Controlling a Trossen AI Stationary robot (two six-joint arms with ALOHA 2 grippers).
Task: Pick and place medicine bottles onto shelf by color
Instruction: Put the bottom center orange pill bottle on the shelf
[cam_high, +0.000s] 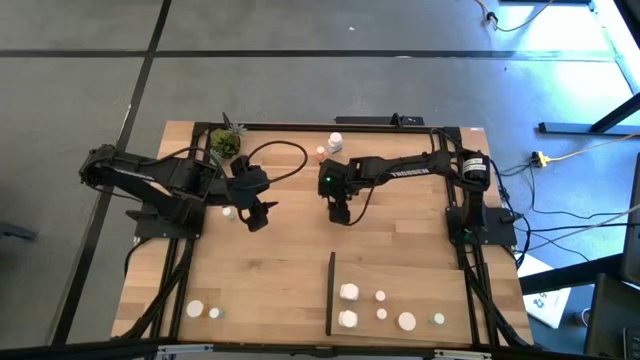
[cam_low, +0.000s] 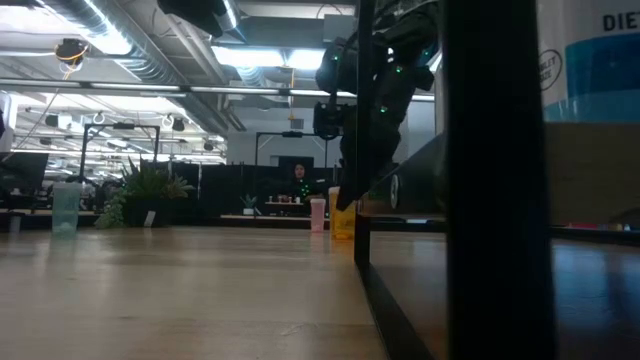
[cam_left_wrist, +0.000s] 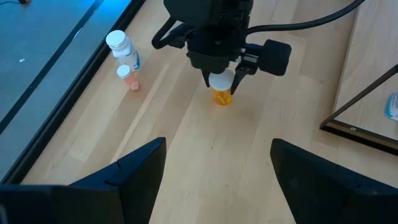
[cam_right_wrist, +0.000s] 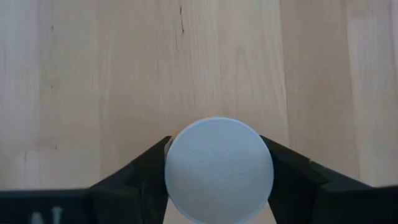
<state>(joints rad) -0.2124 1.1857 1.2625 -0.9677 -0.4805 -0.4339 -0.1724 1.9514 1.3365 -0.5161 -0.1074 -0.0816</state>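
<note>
Reaching to mid-table, the right gripper (cam_right_wrist: 217, 180) had its fingers (cam_right_wrist: 140, 174) pressed against both sides of an orange bottle (cam_left_wrist: 221, 94) under its white cap (cam_right_wrist: 219, 169), the bottle standing on the table (cam_high: 290, 260). The left gripper (cam_high: 255, 212) hung wide open and empty near the plant (cam_high: 226, 143). Several bottles (cam_high: 348, 292) stood on the shelf (cam_high: 440, 285); two more (cam_left_wrist: 124, 59) stood near the table's far edge.

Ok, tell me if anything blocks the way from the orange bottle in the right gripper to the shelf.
Nothing visible lies on the bare wood between the orange bottle, held in the right gripper, and the shelf. The shelf's black upright strip runs along its left side, so the bottle need not go over or around it.
</note>
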